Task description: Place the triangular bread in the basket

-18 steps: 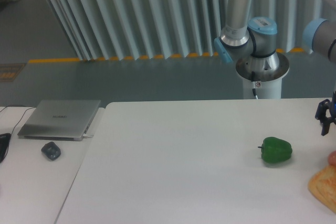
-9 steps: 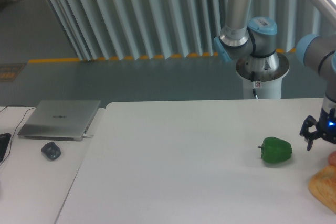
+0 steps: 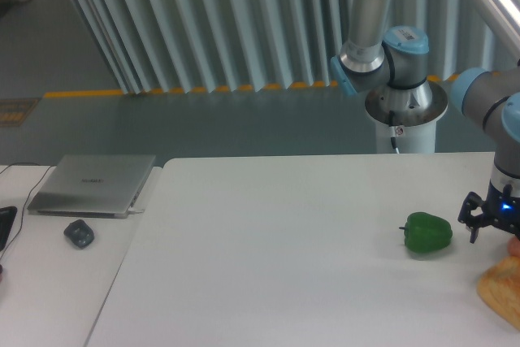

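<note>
Hanging at the right edge of the view, my tool (image 3: 493, 229) sits well above the white worktop (image 3: 284, 258), with a small blue light glowing on its body. Its dark fingers (image 3: 470, 219) point downward, but it is partly cut off by the frame, so I cannot tell whether they are spread or pressed together; nothing can be seen between them. The triangular bread (image 3: 501, 288) lies flat on the worktop at the lower right corner, golden-orange with a paler crust edge, and only its left part is in view. It lies below and a little to the right of my tool in the picture, nearer the camera, and apart from it. A green bell pepper (image 3: 428, 232) rests on the worktop just beside my tool on the picture's left. On a separate surface far to the left lie a closed silver laptop (image 3: 92, 185) and a dark computer mouse (image 3: 79, 233).
</note>
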`<state>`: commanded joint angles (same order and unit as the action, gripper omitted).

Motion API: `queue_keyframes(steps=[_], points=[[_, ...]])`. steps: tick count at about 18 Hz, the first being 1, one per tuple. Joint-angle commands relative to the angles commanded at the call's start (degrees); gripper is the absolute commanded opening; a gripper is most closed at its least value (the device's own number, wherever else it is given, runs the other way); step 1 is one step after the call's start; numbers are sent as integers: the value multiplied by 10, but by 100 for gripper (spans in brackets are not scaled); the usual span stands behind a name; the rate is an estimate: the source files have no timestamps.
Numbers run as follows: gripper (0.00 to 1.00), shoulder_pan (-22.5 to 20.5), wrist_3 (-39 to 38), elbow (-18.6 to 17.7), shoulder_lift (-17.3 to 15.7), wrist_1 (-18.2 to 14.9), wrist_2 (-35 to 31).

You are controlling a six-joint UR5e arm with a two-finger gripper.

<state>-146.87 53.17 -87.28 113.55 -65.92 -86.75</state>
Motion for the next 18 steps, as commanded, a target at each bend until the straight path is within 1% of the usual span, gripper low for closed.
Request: queue_keyframes(steps=[4,5,6,9,10,14,17,18], points=[[100,3,-2,-2,8,9,0],[100,3,-3,-4,11,14,0],[100,4,-2,-6,14,28,-2],[100,5,-2,-6,22,40,-10],[100,8,-2,-7,26,50,-16],[100,8,3,2,41,59,-22],[100,7,3,4,50,76,-23],[100,7,3,5,51,76,-23]])
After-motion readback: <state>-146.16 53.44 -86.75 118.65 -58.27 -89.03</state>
